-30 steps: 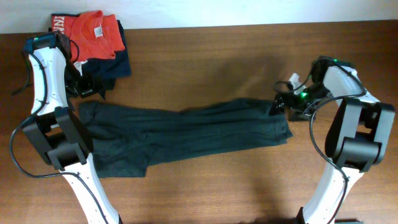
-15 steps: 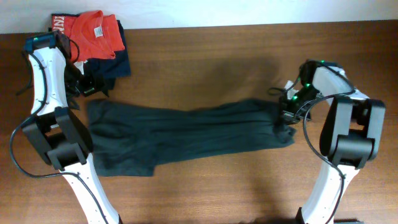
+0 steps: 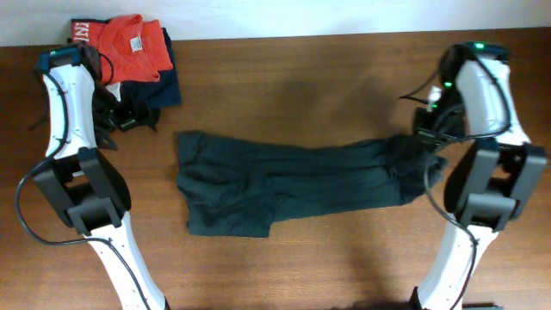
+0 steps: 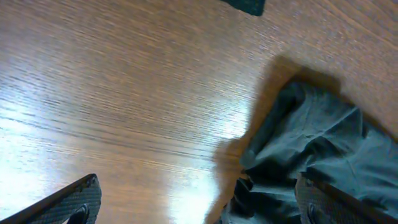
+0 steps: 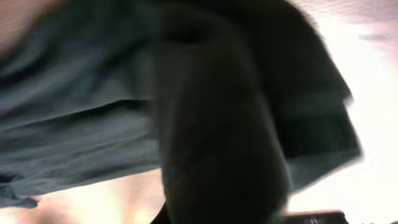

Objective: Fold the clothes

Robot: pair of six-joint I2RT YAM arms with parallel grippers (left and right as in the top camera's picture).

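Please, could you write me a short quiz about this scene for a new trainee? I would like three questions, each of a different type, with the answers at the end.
1. True or false: the right hand is shut on one end of the dark shirt.
2. Where does the red shirt lie?
A. At the far left corner of the table
B. Under the dark shirt
C. In the left hand
3. Fill in the missing word: the left hand is wide ____ and holds nothing.

Key: 1. True. 2. A. 3. open.
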